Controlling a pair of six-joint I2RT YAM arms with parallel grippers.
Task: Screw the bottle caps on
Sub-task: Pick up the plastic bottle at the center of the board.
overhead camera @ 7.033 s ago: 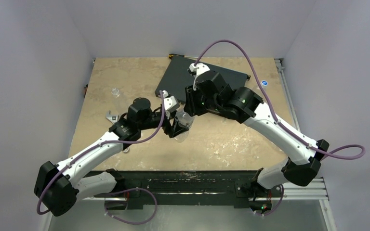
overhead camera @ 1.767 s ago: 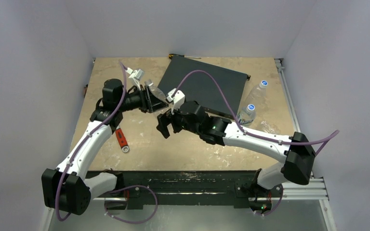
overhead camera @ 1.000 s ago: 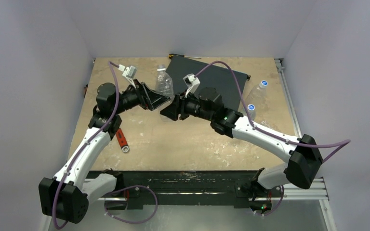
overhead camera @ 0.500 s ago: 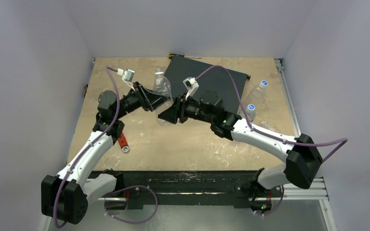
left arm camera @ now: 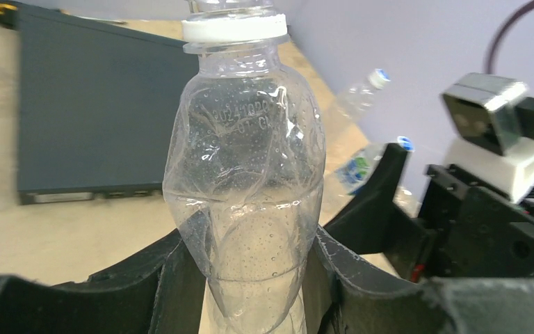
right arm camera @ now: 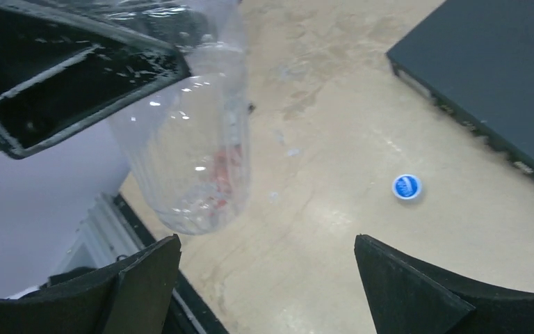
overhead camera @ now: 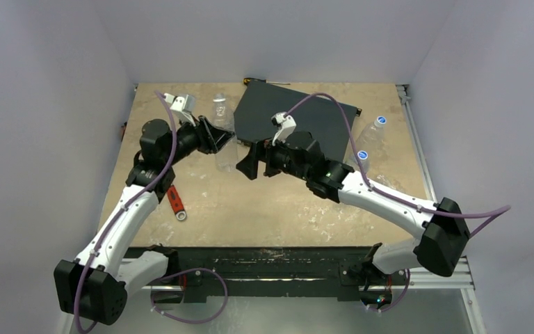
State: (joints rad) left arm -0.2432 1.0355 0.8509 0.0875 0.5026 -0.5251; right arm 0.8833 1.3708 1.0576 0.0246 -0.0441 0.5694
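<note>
Bottle (left arm camera: 247, 160) pinched in left gripper (left arm camera: 249, 240); right gripper (right arm camera: 264, 243) spread wide, nothing held.
Bottle is held neck up above the table (right arm camera: 334, 229), its body dented between the left fingers (left arm camera: 174, 278); the bare neck shows in the wrist view, so it is uncapped. One blue cap (right arm camera: 407, 186) is seen loose on the table near the black box (right arm camera: 500, 76). A capped far bottle (overhead camera: 375, 131) and near bottle (overhead camera: 357, 165) are stood right of the box.

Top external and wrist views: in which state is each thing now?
Clear dented plastic bottle: uncapped, gripped.
Left claw: shut on that bottle.
Right claw: open, empty.
Small round blue cap: loose on table.
Two far clear bottles: capped.
</note>
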